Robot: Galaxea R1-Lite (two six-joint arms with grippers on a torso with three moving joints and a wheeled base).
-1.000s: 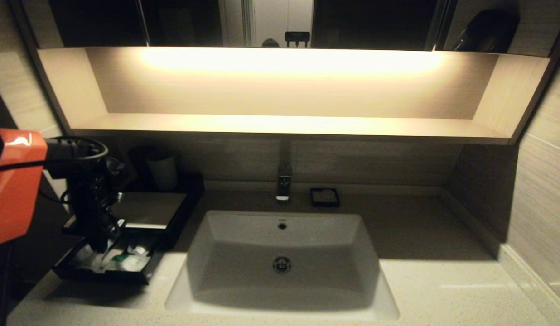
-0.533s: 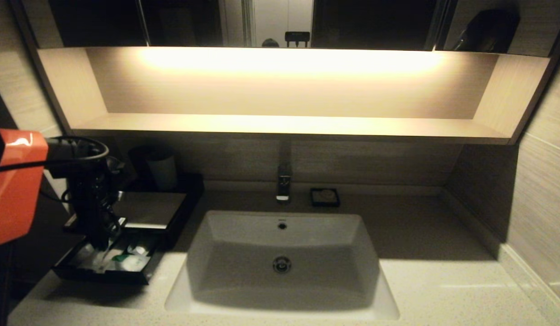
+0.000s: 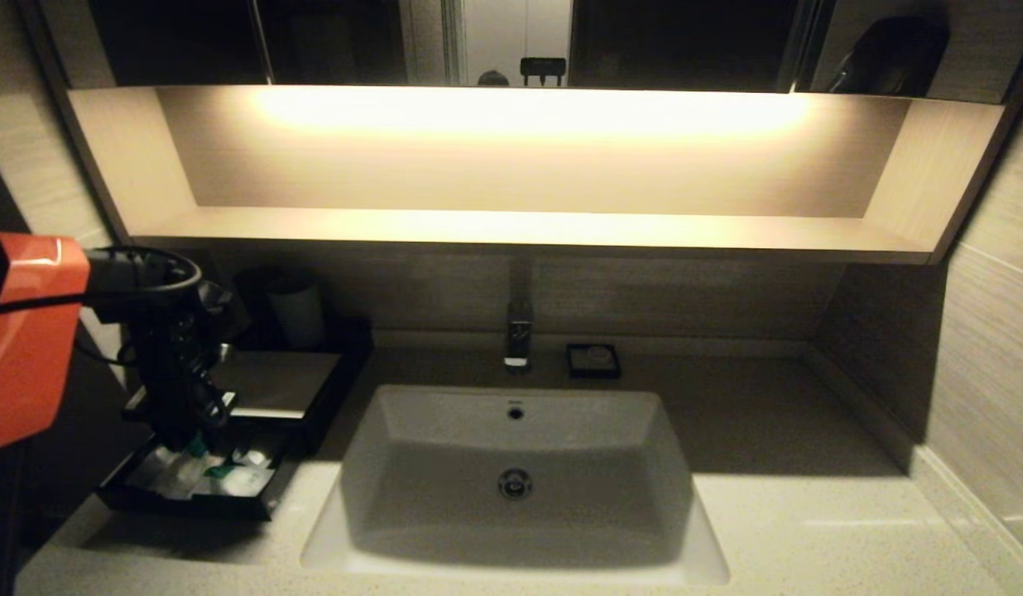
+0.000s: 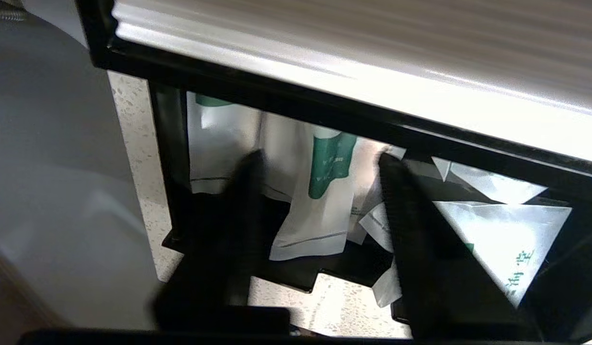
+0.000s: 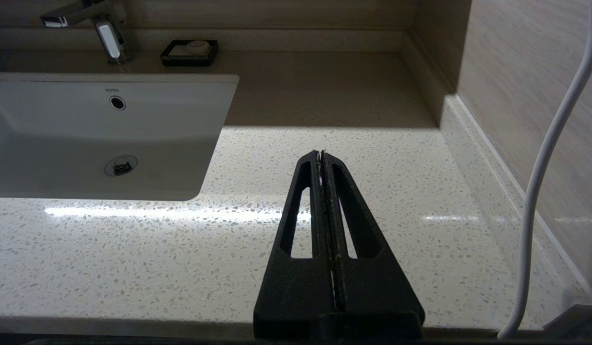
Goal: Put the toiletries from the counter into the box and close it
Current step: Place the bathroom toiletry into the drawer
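Nearest, along the front edge, pale cream speckled stone counter (image 3: 809,530), wrapping a white rectangular sink basin (image 3: 516,472). Over the bare stretch of that counter to the right of the basin, seen only in the right wrist view, black right gripper (image 5: 322,153), fingers pressed together, nothing between them. At the counter's left end, shallow black pull-out drawer (image 3: 193,505) drawn forward out of the low black rectangular box (image 3: 325,414), standing open. Inside the drawer, small clear-plastic-wrapped toiletries (image 3: 230,478), white with green accents, lying overlapped in a loose heap; in the left wrist view a white packet with a green band (image 4: 320,201) between the two dark fingers. Directly above the drawer's rear half, black left gripper (image 3: 189,439) on an arm with an orange cover, pointing down, fingers (image 4: 411,230) spread apart, gripping nothing; fingertips close over the packets, contact impossible to judge. Behind the drawer, flat light beige-silver top panel (image 3: 271,385) of the box. Farther back on the box's rear, pale grey cup (image 3: 298,313). Behind the basin, chrome tap (image 3: 518,335) and beside it a tiny black square dish (image 3: 593,361). Farthest and highest, lit wooden shelf (image 3: 520,228).
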